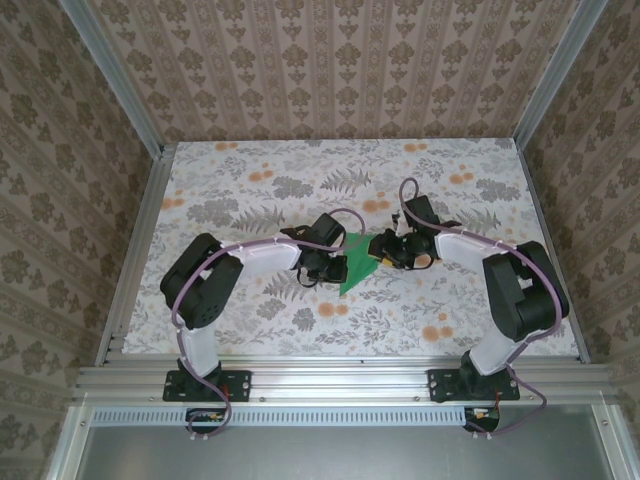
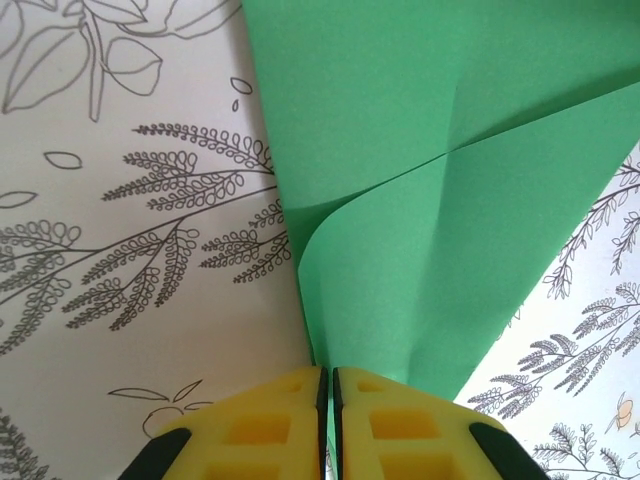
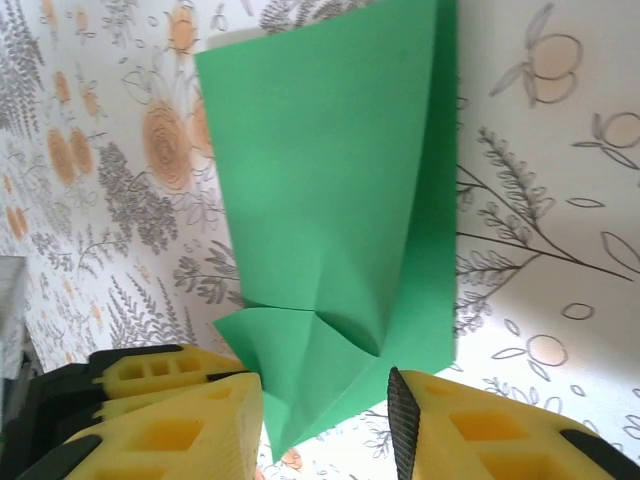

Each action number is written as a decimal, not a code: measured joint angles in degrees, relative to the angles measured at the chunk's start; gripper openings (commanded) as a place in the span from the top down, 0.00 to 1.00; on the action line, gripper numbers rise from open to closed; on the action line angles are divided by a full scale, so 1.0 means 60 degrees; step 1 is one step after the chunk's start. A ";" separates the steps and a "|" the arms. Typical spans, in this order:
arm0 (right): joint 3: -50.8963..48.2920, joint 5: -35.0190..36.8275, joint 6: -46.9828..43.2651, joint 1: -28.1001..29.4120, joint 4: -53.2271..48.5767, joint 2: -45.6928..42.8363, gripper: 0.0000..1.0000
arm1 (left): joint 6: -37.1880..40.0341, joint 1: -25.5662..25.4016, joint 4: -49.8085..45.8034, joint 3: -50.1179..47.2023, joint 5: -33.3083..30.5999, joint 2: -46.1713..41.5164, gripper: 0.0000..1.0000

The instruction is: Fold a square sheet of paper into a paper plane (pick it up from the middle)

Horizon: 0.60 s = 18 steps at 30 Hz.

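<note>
Closest to the lens on the left wrist, the two yellow fingers (image 2: 270, 425) of the left pincer (image 2: 328, 375) are pressed flat together. The curled lower edge of the green sheet of paper (image 2: 420, 200) runs down into the seam between them, so that pincer is clamped on the paper. Beyond the fingers the sheet spreads out, one flap bowed over in a soft curve with a crease running across it, and the flowered surface (image 2: 120, 300) shows on both sides. On the right wrist, the right pincer (image 3: 322, 378) stands with its fingers (image 3: 180, 420) well apart; a pointed, folded corner of the sheet lies in the gap between them, and I cannot tell whether it touches either one. The paper there carries several folds, with small triangular flaps near that corner. Seen from above, the sheet sits about the middle of the surface, a little toward the near edge, with the left pincer at its left side and the right pincer at its right, both arms bent inward to meet at it.
</note>
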 measured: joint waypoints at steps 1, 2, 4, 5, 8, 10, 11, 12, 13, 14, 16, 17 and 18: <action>-0.0004 -0.0004 0.0025 -0.0007 0.0007 0.0076 0.60 | 0.0000 -0.0004 0.0000 0.0000 0.0000 -0.0004 0.87; -0.0004 -0.0011 0.0047 -0.0007 0.0044 0.0142 0.60 | 0.0000 -0.0011 0.0000 -0.0007 0.0000 -0.0004 0.87; -0.0004 -0.0095 0.0062 -0.0004 0.0117 0.0335 0.61 | 0.0004 -0.0018 -0.0007 -0.0011 -0.0007 -0.0004 0.87; 0.0007 -0.0138 0.0073 0.0004 0.0131 0.0441 0.62 | 0.0015 -0.0029 -0.0015 -0.0011 -0.0022 -0.0007 0.87; 0.0149 -0.0266 0.0095 0.0069 0.0157 0.0863 0.67 | 0.0055 -0.0069 -0.0076 -0.0015 -0.0066 -0.0029 0.79; 0.0310 -0.0379 0.0142 0.0120 0.0222 0.1122 0.74 | 0.0095 -0.0098 -0.0142 -0.0044 -0.0153 -0.0124 0.72; 0.0372 -0.0408 0.0168 0.0149 0.0291 0.1213 0.77 | 0.0117 -0.0127 -0.0200 -0.0076 -0.0233 -0.0237 0.69; 0.0412 -0.0444 0.0193 0.0171 0.0361 0.1275 0.79 | 0.0117 -0.0138 -0.0244 -0.0109 -0.0302 -0.0342 0.65; 0.0437 -0.0488 0.0226 0.0197 0.0393 0.1297 0.82 | 0.0131 -0.0160 -0.0324 -0.0142 -0.0404 -0.0495 0.61; 0.0448 -0.0528 0.0259 0.0197 0.0401 0.1300 0.84 | 0.0149 -0.0189 -0.0379 -0.0171 -0.0525 -0.0648 0.59; 0.0488 -0.0608 0.0273 0.0204 0.0404 0.1300 0.86 | 0.0237 -0.0291 -0.0543 -0.0200 -0.0787 -0.1038 0.55; 0.0499 -0.0627 0.0273 0.0204 0.0404 0.1300 0.86 | 0.0299 -0.0379 -0.0583 -0.0200 -0.0933 -0.1184 0.54; 0.0506 -0.0641 0.0277 0.0204 0.0404 0.1297 0.86 | 0.0382 -0.0495 -0.0659 -0.0171 -0.1093 -0.1300 0.53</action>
